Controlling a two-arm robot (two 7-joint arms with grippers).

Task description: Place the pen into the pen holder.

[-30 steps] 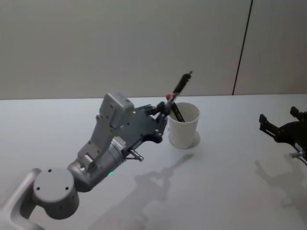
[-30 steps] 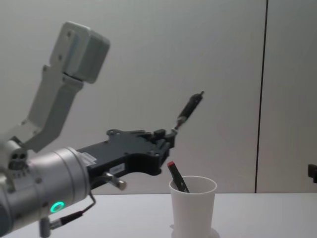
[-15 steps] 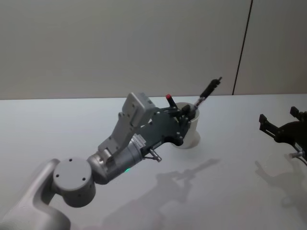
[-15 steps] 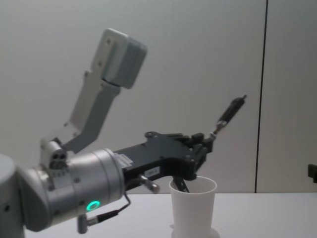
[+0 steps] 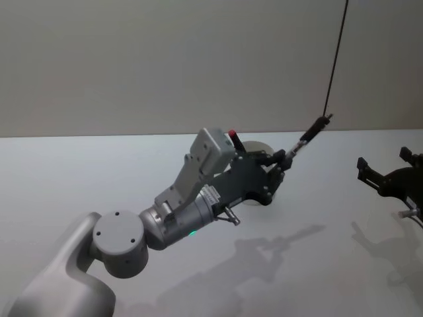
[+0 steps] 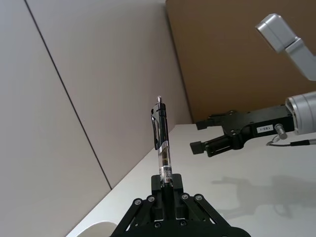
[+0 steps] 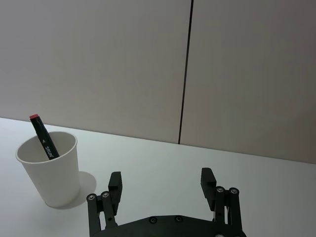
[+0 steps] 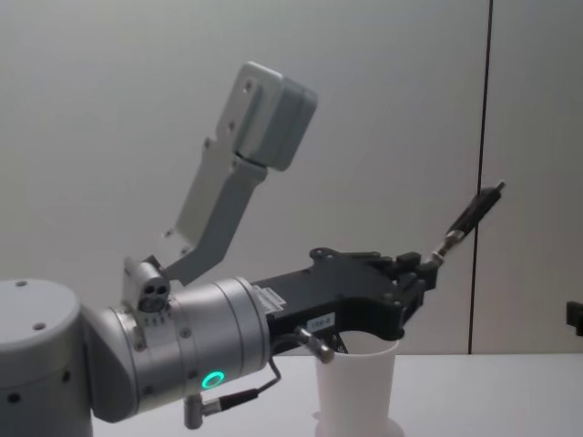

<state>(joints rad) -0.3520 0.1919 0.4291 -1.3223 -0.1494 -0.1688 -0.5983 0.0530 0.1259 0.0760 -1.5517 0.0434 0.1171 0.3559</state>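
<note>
My left gripper (image 5: 283, 160) is shut on the lower end of a slim black and clear pen (image 5: 312, 134), which slants up and to the right. The gripper hovers in front of the pen holder (image 5: 253, 146), a white paper cup that the hand partly hides. In the chest view the gripper (image 8: 424, 269) sits in front of the cup (image 8: 360, 391), and the pen (image 8: 474, 214) points beyond its rim. A red-capped black marker (image 7: 43, 139) leans inside the cup (image 7: 49, 170). My right gripper (image 5: 383, 178) rests open at the far right, apart from everything.
The white table (image 5: 317, 264) runs flat around the cup, with a plain wall behind. In the left wrist view the pen (image 6: 162, 143) stands in front of the right gripper (image 6: 217, 143), which is farther off.
My left arm has swung to the right with the pen, from the cup's left side to in front of it. The pen's free end now reaches past the cup's right. The right arm stayed still.
</note>
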